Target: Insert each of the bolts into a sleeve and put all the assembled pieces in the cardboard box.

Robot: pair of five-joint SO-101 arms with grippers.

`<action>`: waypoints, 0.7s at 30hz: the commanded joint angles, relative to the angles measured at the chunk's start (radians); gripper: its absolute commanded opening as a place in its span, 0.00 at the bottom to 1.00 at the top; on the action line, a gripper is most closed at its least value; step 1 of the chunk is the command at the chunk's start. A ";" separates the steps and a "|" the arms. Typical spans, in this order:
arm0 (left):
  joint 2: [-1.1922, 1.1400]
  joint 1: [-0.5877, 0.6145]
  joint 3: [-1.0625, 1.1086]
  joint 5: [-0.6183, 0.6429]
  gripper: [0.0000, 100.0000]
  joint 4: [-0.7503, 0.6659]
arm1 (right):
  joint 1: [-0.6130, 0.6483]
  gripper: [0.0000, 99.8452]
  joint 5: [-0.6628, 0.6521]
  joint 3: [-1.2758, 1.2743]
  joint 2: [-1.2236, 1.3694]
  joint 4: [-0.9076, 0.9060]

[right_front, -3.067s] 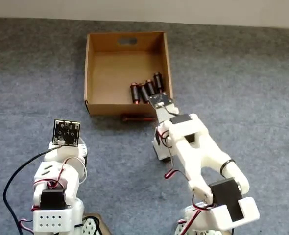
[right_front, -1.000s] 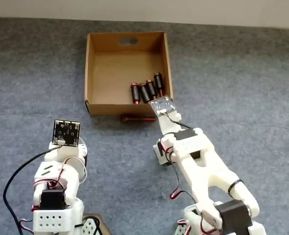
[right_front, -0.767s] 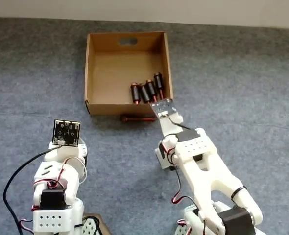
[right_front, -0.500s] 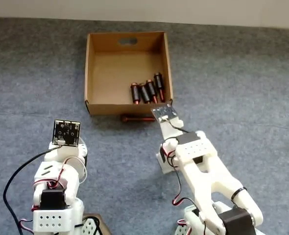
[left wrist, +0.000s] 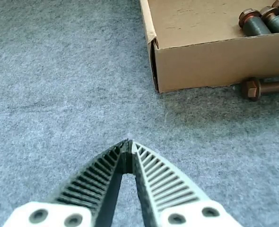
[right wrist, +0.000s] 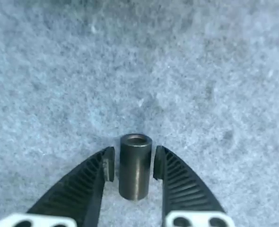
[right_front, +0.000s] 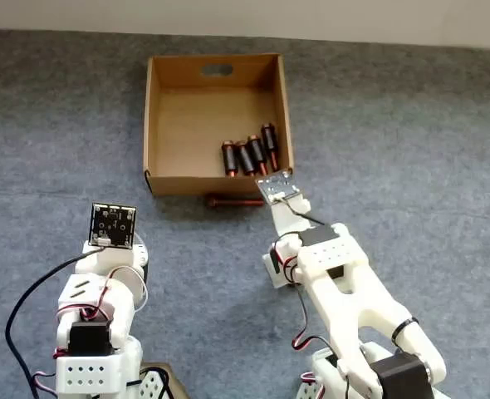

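In the near right corner of the cardboard box (right_front: 191, 184) lie four assembled pieces (right_front: 249, 155), side by side, so most of the job looks done. One bare bolt (right_front: 232, 201) lies outside on the carpet, just against the box's front wall. The last sleeve (right wrist: 135, 172) sits between the jaws of the right gripper (right wrist: 134, 152), which stand narrowly apart on either side of it with a thin gap on one side. I judge it is not yet clamped. The left gripper (left wrist: 128, 144) is closed tip to tip, empty, low over the carpet short of the box. Still to do: join this bolt and sleeve and box them. The surface is a grey felt-like carpet (right_front: 411, 150), with a pale strip (right_front: 311, 12) along its far edge.
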State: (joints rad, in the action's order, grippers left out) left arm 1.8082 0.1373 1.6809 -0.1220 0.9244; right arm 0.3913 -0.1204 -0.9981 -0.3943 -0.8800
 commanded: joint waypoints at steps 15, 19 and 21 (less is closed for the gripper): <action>-0.008 -0.018 0.016 -0.006 0.01 0.005 | 0.004 0.14 -0.011 -0.001 0.002 0.013; -0.005 -0.018 0.016 -0.006 0.01 0.015 | 0.004 0.14 -0.009 0.010 0.114 0.016; -0.005 -0.018 0.016 -0.006 0.01 0.015 | 0.004 0.14 -0.008 0.010 0.159 0.056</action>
State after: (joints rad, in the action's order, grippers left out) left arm 1.8082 0.1373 1.6809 -0.1220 0.9367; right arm 0.3913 -0.1204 -0.9920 -0.2961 -0.8631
